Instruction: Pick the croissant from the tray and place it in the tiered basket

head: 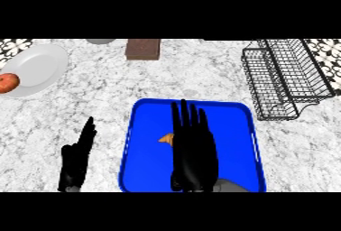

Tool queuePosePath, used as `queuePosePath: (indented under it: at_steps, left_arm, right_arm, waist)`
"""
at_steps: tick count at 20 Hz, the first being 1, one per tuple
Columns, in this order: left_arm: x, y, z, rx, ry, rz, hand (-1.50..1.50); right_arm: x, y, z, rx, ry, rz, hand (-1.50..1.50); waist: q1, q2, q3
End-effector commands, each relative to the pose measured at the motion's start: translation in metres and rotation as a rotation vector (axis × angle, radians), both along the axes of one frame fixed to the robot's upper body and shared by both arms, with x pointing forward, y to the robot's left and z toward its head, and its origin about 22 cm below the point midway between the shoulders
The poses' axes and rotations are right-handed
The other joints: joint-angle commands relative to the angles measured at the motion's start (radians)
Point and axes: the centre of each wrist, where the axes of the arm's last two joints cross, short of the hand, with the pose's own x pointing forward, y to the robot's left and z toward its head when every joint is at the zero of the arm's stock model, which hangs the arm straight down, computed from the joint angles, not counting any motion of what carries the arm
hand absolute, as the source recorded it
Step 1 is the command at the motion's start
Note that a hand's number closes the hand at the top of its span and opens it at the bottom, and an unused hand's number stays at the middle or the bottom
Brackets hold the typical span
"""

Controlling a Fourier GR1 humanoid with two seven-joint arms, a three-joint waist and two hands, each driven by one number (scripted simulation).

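A blue tray [148,135] lies on the marble counter in the lower middle. On it a golden croissant [166,138] shows only as a small tip; the rest is hidden under my right hand [193,149]. That hand hovers over the tray with its fingers straight and pointing away from me, open. The black wire tiered basket [286,76] stands at the upper right, apart from the tray. My left hand [76,158] rests open left of the tray, fingers up.
A white plate [36,67] sits at the upper left with a red apple [8,82] on its left rim. A brown block [143,48] and a grey round object [100,41] stand along the far edge.
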Motion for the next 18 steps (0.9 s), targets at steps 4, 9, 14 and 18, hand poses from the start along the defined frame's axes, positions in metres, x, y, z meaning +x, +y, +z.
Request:
queuePosePath:
  at_steps: [4, 9, 14, 18]
  left_arm:
    - [0.0, 0.007, 0.005, 0.015, -0.004, -0.006, 0.0]
    - [-0.015, 0.005, -0.023, 0.0, 0.0, 0.007, 0.0]
    - [0.006, -0.006, -0.005, 0.004, -0.002, -0.014, 0.0]
    - [-0.002, -0.01, -0.004, -0.003, 0.001, -0.014, 0.0]
  right_arm:
    - [0.008, 0.018, 0.002, -0.172, 0.143, -0.176, -1.5]
    - [0.004, 0.03, -0.021, -0.158, 0.172, -0.16, -1.5]
    - [0.017, 0.032, -0.037, -0.236, 0.222, -0.177, -1.5]
    - [0.025, 0.028, -0.028, -0.275, 0.303, -0.215, -1.5]
  waist:
    - [-0.004, 0.001, 0.001]
    - [0.008, 0.004, 0.0]
    - [0.009, 0.005, 0.001]
    - [0.01, 0.001, 0.001]
